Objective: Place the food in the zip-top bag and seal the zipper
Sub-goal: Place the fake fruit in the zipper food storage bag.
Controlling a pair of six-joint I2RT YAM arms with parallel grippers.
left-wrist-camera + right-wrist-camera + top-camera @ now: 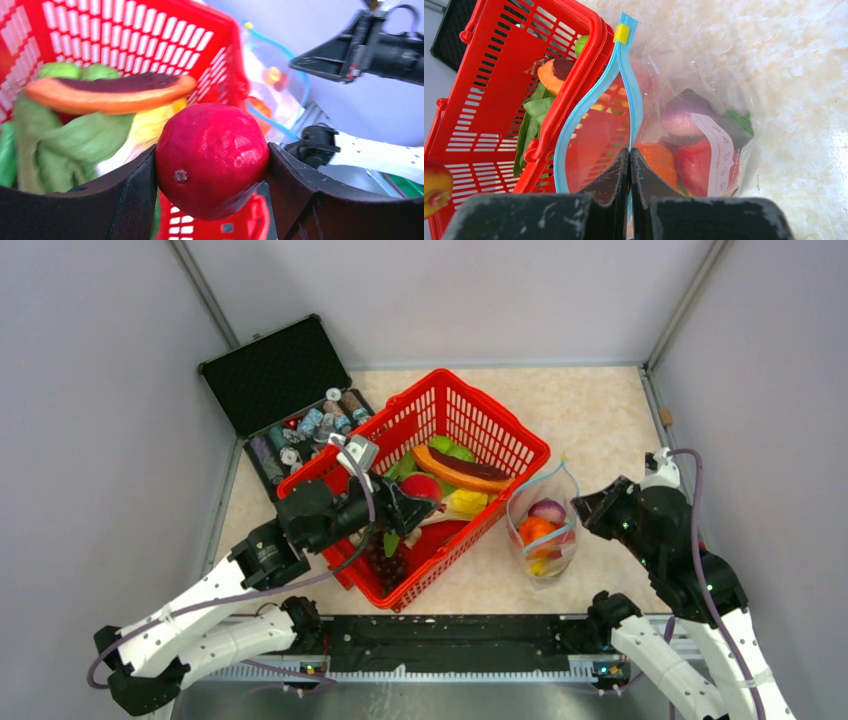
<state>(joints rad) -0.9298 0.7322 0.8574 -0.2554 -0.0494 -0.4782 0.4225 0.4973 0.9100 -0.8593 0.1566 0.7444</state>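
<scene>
A: Bag first. Where is it?
B: One zip-top bag point(545, 530), upright on the counter point(600, 410), right against the one red basket point(500, 435). Mouth is open. The zipper point(635, 105) shows as two blue strips standing apart, joined at one yellow slider point(622, 33).
A: Food inside?
B: Four I can count: one purple piece point(684, 112), one orange piece point(659, 157), one red piece point(694, 165), one yellow piece. There's also a green bit point(741, 122), can't tell if it's separate.
A: Tools?
B: Two. My right tool point(630, 165) is closed tight, pinching the zipper strip at the near end. My left tool point(215, 185) is clamped on one red fruit point(212, 160), over the basket's inside.
A: Left in the basket?
B: One orange slice point(460, 468) with a dark face, one yellow piece point(468, 502), one dark grape bunch point(388, 565). Green leafy pieces point(65, 145) too, count unclear.
A: Anything else?
B: One black case point(275, 375), lid open, behind the basket on the left. Small bottles point(320, 420) in it, too small to count.
</scene>
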